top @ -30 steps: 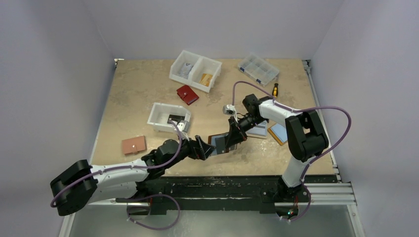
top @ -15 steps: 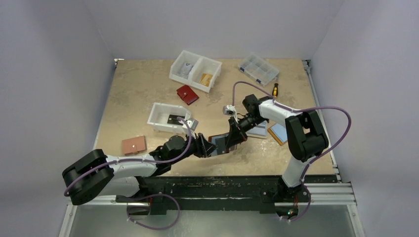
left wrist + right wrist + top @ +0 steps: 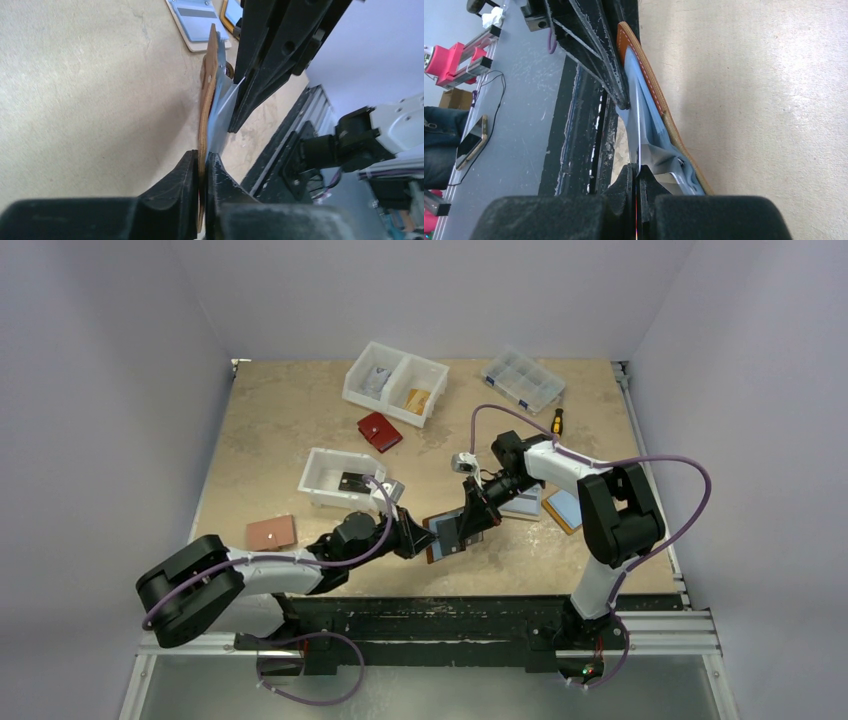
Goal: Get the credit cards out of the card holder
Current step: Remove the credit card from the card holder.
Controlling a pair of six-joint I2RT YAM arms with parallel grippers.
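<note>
We find the card holder [image 3: 447,533] lifted off the table [image 3: 280,420], near the front edge, strung between the two arms. Seen edge-on, it is a thin, slightly bowed slab of tan leather-like material with a neat row of pale stitching along its rim. A smooth pale-blue lining [image 3: 650,127] peels away from its inner face.

The left gripper [image 3: 201,161] has its two blunt black fingers pressed together on the holder's tan edge, with only the thickness of the leather between them. The right gripper [image 3: 637,175] is pinched fully closed on a very thin flat sheet from the blue inside. We cannot tell whether that sheet is a card or only the lining. No card shows clearly from any view.

The table is matte beige with a mottled, stone-like grain. Just right of the holder lie two more flat things with light-blue faces, one with a whitish border and one with an orange-tan border. Behind the left arm stands a small white plastic bin [image 3: 325,468] with something dark in it. Farther back lies a square, bright red wallet [image 3: 379,431]. A white two-compartment bin [image 3: 395,382] and a clear lidded divider box [image 3: 522,379] stand at the far edge. A screwdriver [image 3: 557,421] with a yellow-and-black handle lies near the box. A flat reddish-brown wallet [image 3: 271,533] with a small snap rests at the left.
</note>
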